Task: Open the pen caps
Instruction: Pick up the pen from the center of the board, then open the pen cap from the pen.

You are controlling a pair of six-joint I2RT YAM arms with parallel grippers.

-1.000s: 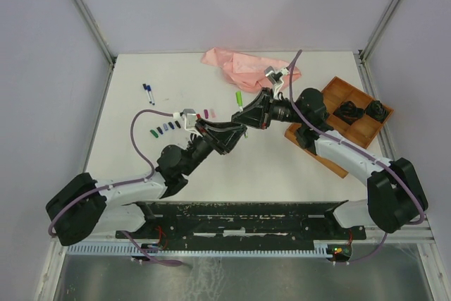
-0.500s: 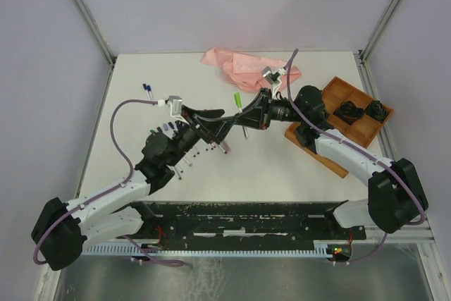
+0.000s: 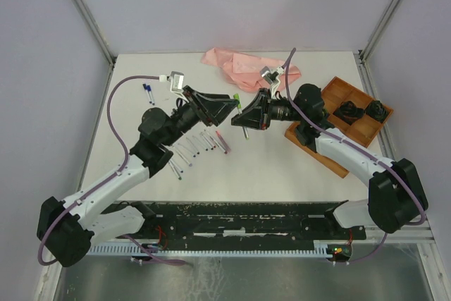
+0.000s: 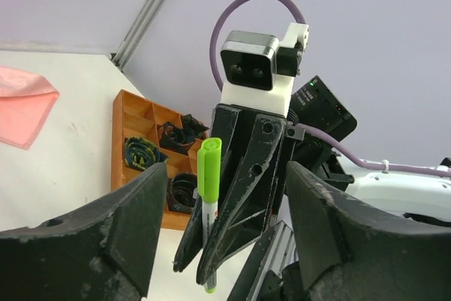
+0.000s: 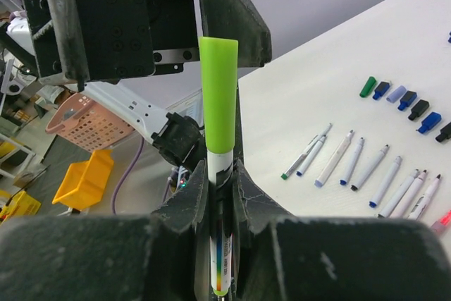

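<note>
The right pincer is clamped tight on a thin white pen barrel and holds it up off the white bench; the lime green plastic pen cap is on the pen and sticks out past the tips of that pincer; it is not off yet. The left pincer has its two fingers wide apart with nothing in them; it faces the right pincer, and in its own camera the lime cap sits just ahead of it, in line with the gap between its fingers; from above the two pincers' tips are very near, but I cannot tell if the left one touches the cap.

So the step in hand looks like this: one arm holds the pen, and the other is lined up to grab the cap. Next, I think the left pincer must get the cap between its fingers, shut on the cap only and not the barrel, then pull straight along the pen while the right pincer holds firm; a crooked pull could make the pen slip.

Below the left pincer, on the bench, lie white pens with no caps; past them sit loose little caps in blue, green and grey; so many pens look done.
</note>
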